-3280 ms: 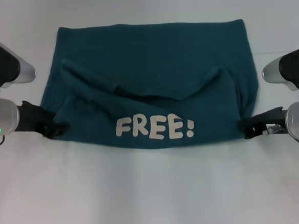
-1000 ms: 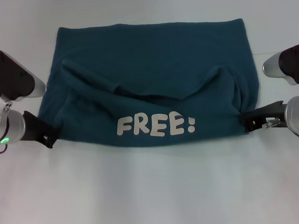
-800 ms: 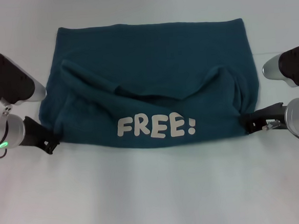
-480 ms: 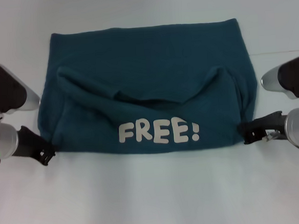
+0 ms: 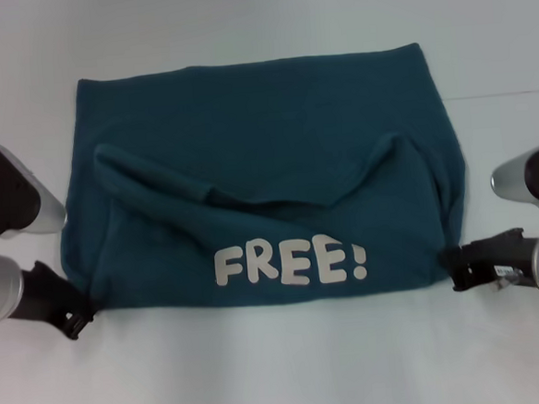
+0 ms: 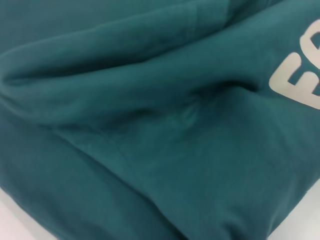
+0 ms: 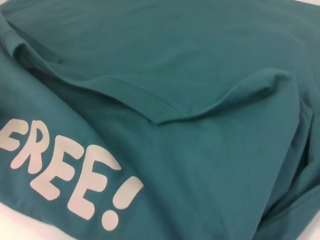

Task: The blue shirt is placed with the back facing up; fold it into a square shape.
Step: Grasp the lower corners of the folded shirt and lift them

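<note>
Plain white tabletop [image 5: 281, 368], evenly lit.

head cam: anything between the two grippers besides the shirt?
No. In the head view only the blue shirt spans from the left gripper to the right gripper, its "FREE!" lettering midway.

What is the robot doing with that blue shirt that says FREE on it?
It is folding the blue shirt on the white table. The near part is already folded over, so the white FREE! lettering faces up along the near edge. The left gripper is at the shirt's near left corner and the right gripper is at its near right corner, both low at the cloth's edge. The shirt is a wide rectangle now, not yet a square.
</note>
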